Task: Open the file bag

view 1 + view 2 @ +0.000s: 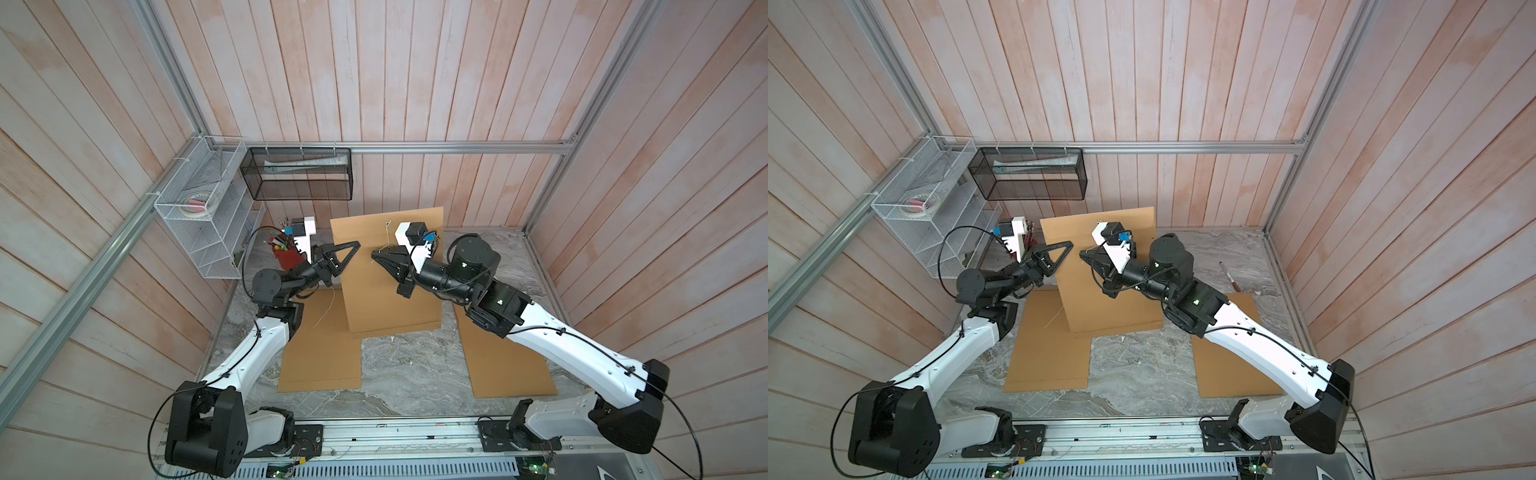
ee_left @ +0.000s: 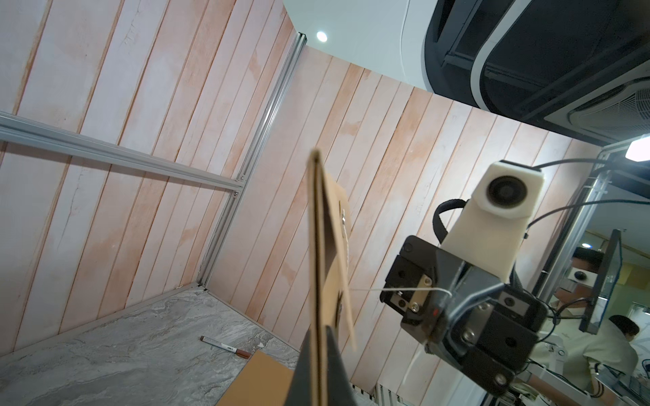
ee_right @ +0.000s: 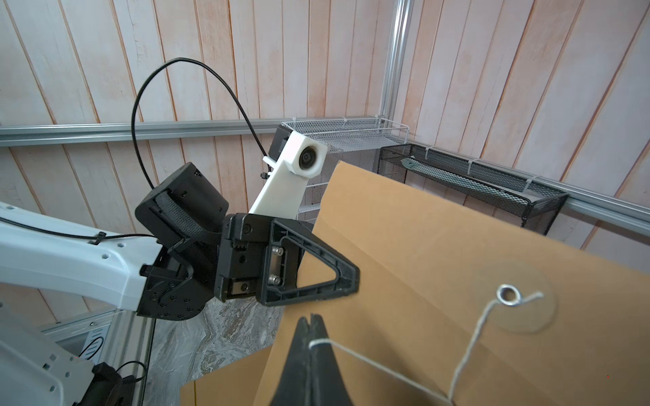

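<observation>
A brown paper file bag stands upright over the middle of the table. My left gripper is shut on its left edge. In the left wrist view the bag shows edge-on between the gripper's jaws. The bag's front carries a round washer with a metal eyelet. From that eyelet a white string runs to my right gripper, which is shut on it just in front of the bag.
Two more brown file bags lie flat, one at the left and one at the right. A red pen cup, a white wire rack and a black mesh basket fill the back left. A marker lies at the right.
</observation>
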Available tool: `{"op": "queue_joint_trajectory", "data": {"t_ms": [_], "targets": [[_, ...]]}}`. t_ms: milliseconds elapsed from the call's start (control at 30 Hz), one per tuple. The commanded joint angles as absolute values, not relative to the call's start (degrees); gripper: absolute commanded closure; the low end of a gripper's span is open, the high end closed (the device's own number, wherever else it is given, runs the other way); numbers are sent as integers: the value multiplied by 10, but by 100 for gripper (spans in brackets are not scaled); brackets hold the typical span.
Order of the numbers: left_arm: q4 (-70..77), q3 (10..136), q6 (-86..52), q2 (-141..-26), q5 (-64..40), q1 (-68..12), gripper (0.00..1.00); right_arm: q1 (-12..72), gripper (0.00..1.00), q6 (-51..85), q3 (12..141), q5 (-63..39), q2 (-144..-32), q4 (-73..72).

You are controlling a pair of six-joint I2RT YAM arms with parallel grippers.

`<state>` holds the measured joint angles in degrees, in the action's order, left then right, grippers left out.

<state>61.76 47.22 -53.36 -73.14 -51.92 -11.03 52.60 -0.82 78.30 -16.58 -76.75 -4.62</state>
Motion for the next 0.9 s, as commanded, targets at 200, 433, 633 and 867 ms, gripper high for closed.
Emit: {"op": "queue_joint_trajectory", "data": {"t_ms": [200, 433, 633, 867], "targets": [[717, 484, -594, -754, -495, -103, 100, 533, 100, 30, 753, -179, -777, -95], [758, 482, -622, -757, -494, -103, 100, 533, 100, 43, 728, -168, -774, -113], [792, 472, -642, -756, -490, -103, 100, 533, 100, 58, 716, -170, -782, -133], [830, 454, -663, -763, -495, -103, 100, 533, 100, 77, 720, -183, -792, -162]]}}
